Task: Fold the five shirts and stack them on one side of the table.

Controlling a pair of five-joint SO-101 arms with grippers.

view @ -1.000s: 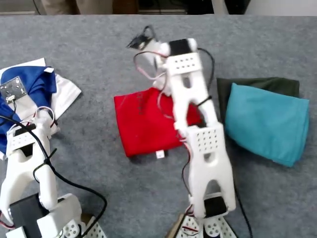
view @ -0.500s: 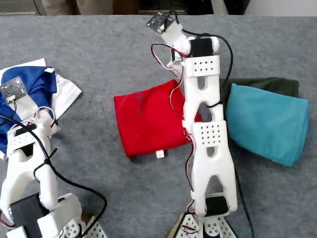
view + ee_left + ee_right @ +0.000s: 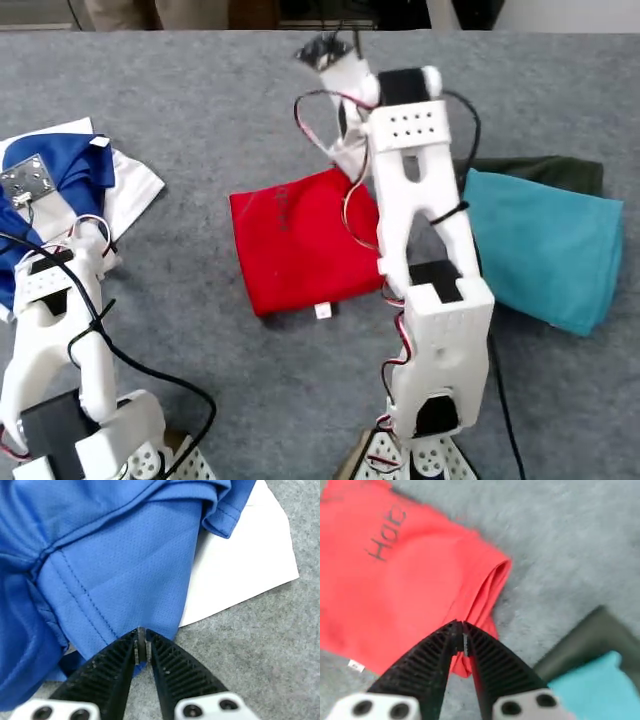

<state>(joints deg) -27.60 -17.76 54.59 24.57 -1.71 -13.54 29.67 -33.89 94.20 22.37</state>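
Red shirt (image 3: 290, 240) folded, near teal shirt (image 3: 545, 245). Right gripper (image 3: 463, 630) closed, empty (over the fold edge); left gripper (image 3: 141, 636) closed by blue shirt (image 3: 125, 555). Next, probably: open wide, pinch all layers.

left gripper (image 3: 141, 647) and right gripper (image 3: 463, 639) both closed, right arm (image 3: 410, 190) stretched forward.

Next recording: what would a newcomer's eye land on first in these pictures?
The folded red shirt in the middle of the grey table draws the eye first, with the right arm stretched over its right edge. To its right a teal shirt lies on a dark green shirt; at the left edge a crumpled blue shirt lies unfolded by the left gripper.
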